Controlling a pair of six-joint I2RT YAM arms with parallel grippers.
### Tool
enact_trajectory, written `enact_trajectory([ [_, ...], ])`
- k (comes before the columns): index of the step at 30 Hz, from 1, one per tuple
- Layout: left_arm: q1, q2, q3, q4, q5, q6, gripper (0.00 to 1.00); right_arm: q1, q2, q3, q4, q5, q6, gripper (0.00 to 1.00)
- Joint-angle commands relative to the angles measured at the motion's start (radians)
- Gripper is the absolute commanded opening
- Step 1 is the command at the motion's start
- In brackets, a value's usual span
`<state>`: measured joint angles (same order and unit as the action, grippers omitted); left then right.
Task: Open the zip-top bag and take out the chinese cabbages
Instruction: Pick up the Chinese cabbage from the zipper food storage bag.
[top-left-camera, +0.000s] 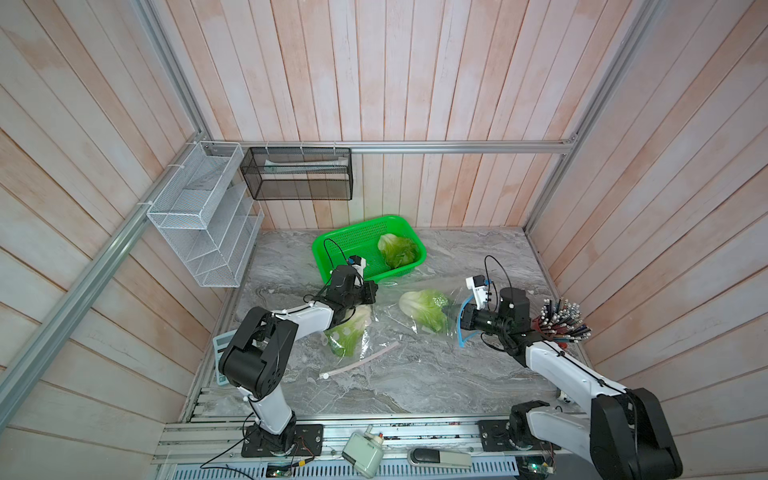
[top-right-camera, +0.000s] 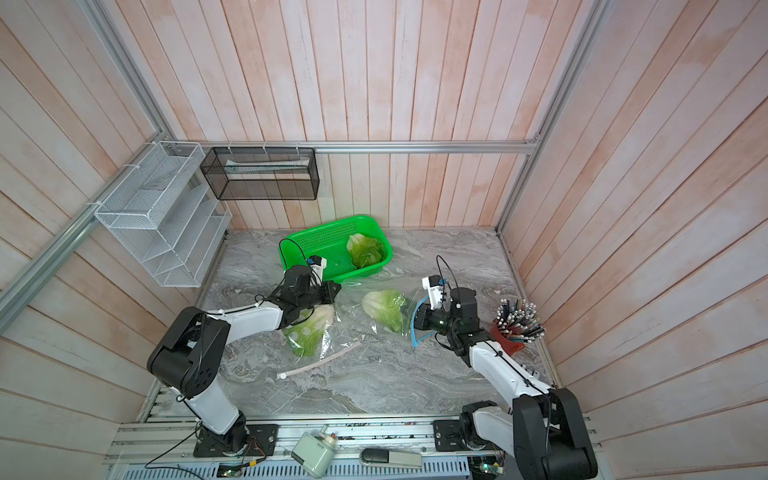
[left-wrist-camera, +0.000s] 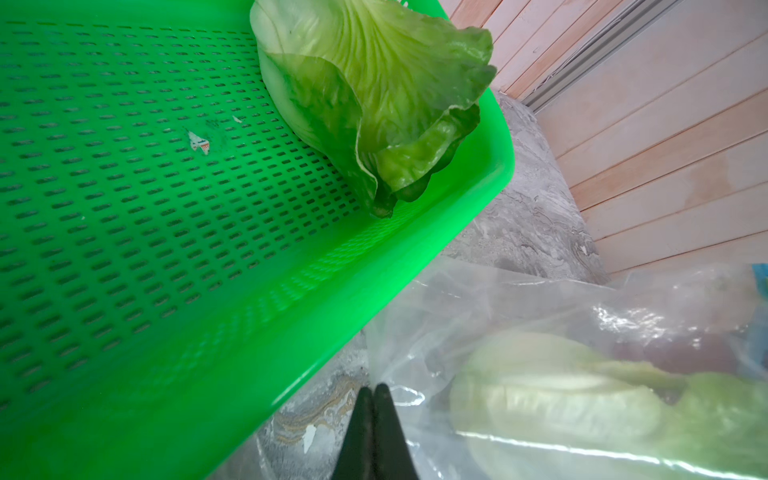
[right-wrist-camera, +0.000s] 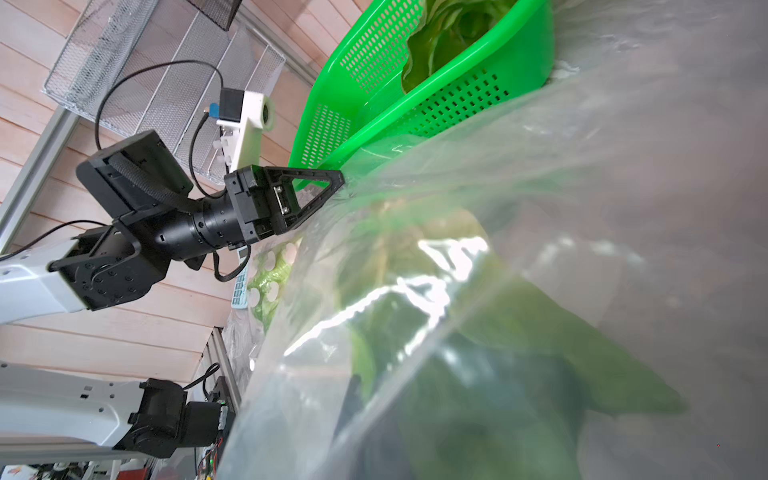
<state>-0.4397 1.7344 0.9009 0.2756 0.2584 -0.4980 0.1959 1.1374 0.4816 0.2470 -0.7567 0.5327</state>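
The clear zip-top bag (top-left-camera: 390, 318) lies crumpled mid-table and holds one chinese cabbage (top-left-camera: 424, 309) (left-wrist-camera: 561, 395). My left gripper (top-left-camera: 374, 291) (left-wrist-camera: 374, 390) is shut on the bag's film beside the green basket (top-left-camera: 357, 243). My right gripper (top-left-camera: 451, 309) is shut on the bag's opposite edge, at that cabbage's green tips; in the right wrist view, film drapes over its fingers (right-wrist-camera: 353, 386). A second cabbage (top-left-camera: 397, 251) (left-wrist-camera: 374, 95) lies in the basket. A third (top-left-camera: 349, 336) lies under my left forearm, under clear film.
A pink zip strip (top-left-camera: 361, 361) lies loose on the marble in front of the bag. A red pen holder (top-left-camera: 561, 322) stands by my right wrist. A calculator (top-left-camera: 220, 345) sits at the left edge. A white wire rack (top-left-camera: 203, 216) and a black mesh bin (top-left-camera: 297, 174) hang on the walls.
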Motion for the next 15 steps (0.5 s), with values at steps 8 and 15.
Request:
enact_trajectory([
  [8, -0.014, -0.016, 0.003, -0.033, -0.057, 0.026, 0.0, -0.019, -0.062, 0.03, 0.011, 0.041, 0.107, 0.0],
  [15, -0.022, -0.006, 0.007, -0.038, -0.071, 0.028, 0.0, 0.021, -0.059, 0.075, -0.028, 0.113, 0.113, 0.0],
])
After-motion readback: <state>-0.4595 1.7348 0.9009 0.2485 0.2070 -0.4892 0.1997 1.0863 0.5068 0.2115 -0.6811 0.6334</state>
